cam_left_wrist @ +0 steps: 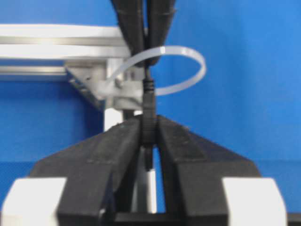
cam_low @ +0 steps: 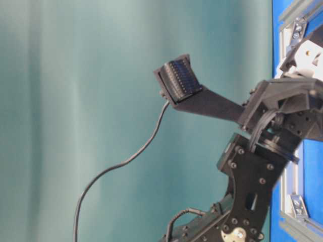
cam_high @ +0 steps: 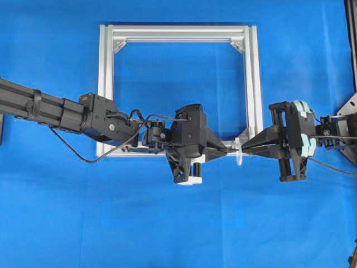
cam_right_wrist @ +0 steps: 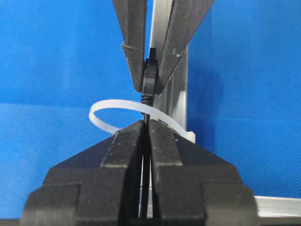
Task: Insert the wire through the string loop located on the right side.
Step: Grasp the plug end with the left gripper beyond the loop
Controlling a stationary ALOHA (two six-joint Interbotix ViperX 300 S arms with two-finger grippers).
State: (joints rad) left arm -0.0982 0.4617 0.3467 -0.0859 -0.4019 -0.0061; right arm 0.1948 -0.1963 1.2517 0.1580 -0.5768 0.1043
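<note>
Translucent whitish plastic forms the string loop (cam_left_wrist: 181, 70), a flat smooth band curving out from the lower right corner of the ribbed silver aluminium frame (cam_high: 104, 84), at centre right of the overhead view. The wire (cam_left_wrist: 148, 101), thin, black and matte with a thicker cylindrical tip, runs through the loop. The left gripper (cam_left_wrist: 149, 128) is clenched on its tip; the right gripper (cam_right_wrist: 146, 123) is clamped on the thin part, its wedge-shaped black fingers (cam_right_wrist: 124, 141) together. Blue woven cloth (cam_high: 178, 223) lies beneath.
</note>
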